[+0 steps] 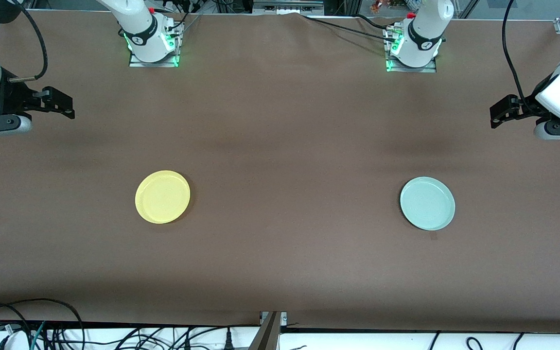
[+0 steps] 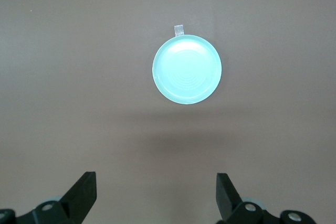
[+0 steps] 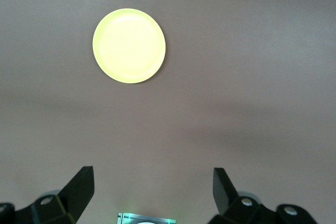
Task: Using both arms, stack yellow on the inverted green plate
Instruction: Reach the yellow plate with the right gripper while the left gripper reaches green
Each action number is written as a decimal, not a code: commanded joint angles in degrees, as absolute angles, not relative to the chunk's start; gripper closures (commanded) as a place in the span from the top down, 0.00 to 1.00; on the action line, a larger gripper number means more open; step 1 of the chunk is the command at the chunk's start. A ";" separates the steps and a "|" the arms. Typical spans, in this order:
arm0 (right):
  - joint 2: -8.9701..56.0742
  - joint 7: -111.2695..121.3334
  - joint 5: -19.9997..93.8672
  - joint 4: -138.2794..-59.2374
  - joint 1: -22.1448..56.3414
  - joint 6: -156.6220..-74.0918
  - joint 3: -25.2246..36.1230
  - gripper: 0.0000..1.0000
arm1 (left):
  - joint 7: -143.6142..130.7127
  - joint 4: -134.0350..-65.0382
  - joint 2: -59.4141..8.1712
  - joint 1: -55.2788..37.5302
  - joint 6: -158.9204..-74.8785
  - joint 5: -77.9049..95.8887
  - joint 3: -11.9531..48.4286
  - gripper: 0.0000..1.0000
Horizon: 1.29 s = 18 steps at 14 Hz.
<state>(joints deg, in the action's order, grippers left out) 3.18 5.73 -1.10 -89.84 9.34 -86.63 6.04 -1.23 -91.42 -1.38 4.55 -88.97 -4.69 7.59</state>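
Note:
The yellow plate [image 1: 162,196] lies flat on the brown table toward the right arm's end; it also shows in the right wrist view [image 3: 129,45]. The pale green plate [image 1: 427,202] lies flat toward the left arm's end, far apart from the yellow one; in the left wrist view [image 2: 187,70] it shows faint concentric rings. My right gripper [image 1: 66,104] hangs open and empty in the air at the right arm's end of the table, and shows in its wrist view [image 3: 152,179]. My left gripper [image 1: 496,113] hangs open and empty at the left arm's end, and shows in its wrist view [image 2: 156,182].
A small piece of tape [image 1: 434,236] lies on the table just nearer the front camera than the green plate. The arm bases [image 1: 151,46] [image 1: 413,51] stand along the table's back edge. Cables hang below the table's front edge [image 1: 114,335].

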 commanded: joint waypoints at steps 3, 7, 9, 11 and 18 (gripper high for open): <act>2.99 6.42 -1.06 -89.03 9.05 -86.66 5.98 1.00 | -0.62 -89.74 -2.20 4.92 -88.07 -4.31 7.91 1.00; 3.08 6.42 -0.97 -89.12 9.05 -86.66 5.98 1.00 | -0.53 -89.82 -3.60 5.18 -87.20 -3.69 7.82 1.00; 3.08 6.15 0.17 -89.56 8.96 -86.49 5.98 1.00 | -0.18 -89.82 -6.40 5.71 -86.13 -3.78 7.82 1.00; 3.08 6.15 0.18 -92.44 8.96 -86.92 5.98 1.00 | -0.18 -88.87 -12.36 6.59 -86.75 -3.60 7.82 1.00; 14.65 5.89 0.26 -110.66 8.96 -120.03 5.89 1.00 | 9.72 -81.30 -31.53 8.17 -101.04 -5.27 7.73 1.00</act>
